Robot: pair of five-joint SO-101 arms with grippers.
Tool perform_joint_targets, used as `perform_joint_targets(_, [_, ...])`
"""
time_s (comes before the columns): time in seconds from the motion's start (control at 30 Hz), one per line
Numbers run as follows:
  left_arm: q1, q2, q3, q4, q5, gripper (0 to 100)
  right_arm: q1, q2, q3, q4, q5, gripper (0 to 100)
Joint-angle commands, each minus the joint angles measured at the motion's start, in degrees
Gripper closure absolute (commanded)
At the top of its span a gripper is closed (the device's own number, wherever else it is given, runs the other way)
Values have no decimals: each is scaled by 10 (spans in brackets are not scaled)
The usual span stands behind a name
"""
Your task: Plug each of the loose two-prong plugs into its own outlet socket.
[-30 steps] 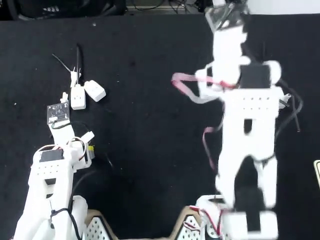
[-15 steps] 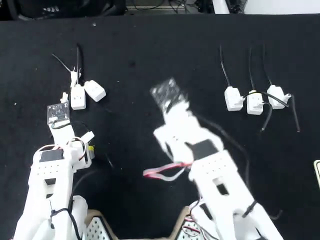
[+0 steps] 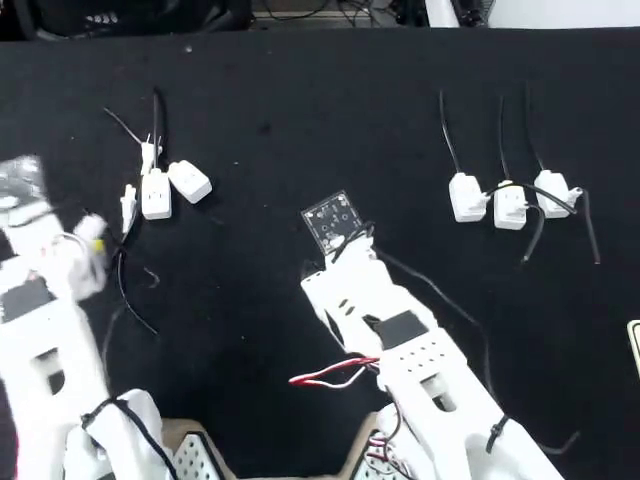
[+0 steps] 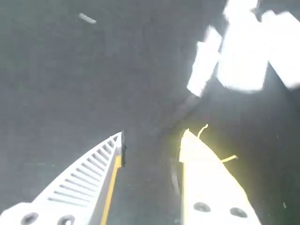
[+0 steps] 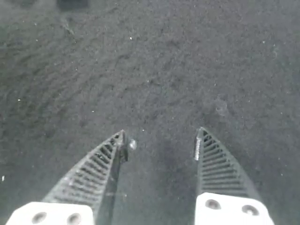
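Two white outlet blocks (image 3: 156, 193) (image 3: 190, 182) lie at the back left, with a small white two-prong plug (image 3: 128, 206) just beside them and another small plug (image 3: 148, 156) behind. Three more white blocks (image 3: 466, 197) (image 3: 510, 207) (image 3: 553, 193) with black cords sit at the back right. My left gripper (image 4: 152, 140) is open above the mat, with the small plug (image 4: 204, 68) and a block (image 4: 241, 56) a short way ahead of it. My right gripper (image 5: 161, 136) is open over bare mat with nothing between its fingers.
The black mat (image 3: 270, 130) covers the whole table. The left arm (image 3: 40, 290) stands at the far left edge. The right arm (image 3: 390, 320) reaches into the middle, a red and white wire (image 3: 330, 375) looping off it. Thin black cords (image 3: 135, 290) trail near the left cluster.
The right arm swung from the back right, where it hid the three blocks, to the table's middle. The left arm shifted left and toward the back.
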Motion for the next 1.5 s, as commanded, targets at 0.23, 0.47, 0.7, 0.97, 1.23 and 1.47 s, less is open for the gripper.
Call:
perform_joint_targets(0.23, [8,201,-331,171,-60,794,-10,-15,-6,-15,-4,779])
perform_joint_targets(0.47, [105,419,-502,278,-57,796,-8,-15,-4,-15,-3,779])
perform_joint_targets(0.7, [179,594,-623,291,-56,794,-8,-15,-2,-15,-2,779])
perform_joint_targets(0.97, [186,753,-781,279,-55,794,-8,-15,-1,-15,1,779])
perform_joint_targets(1.23, [192,851,-906,280,-55,797,-8,-15,-1,-16,1,779])
perform_joint_targets(1.47, [188,916,-952,280,-55,798,-7,-15,-1,-16,1,779])
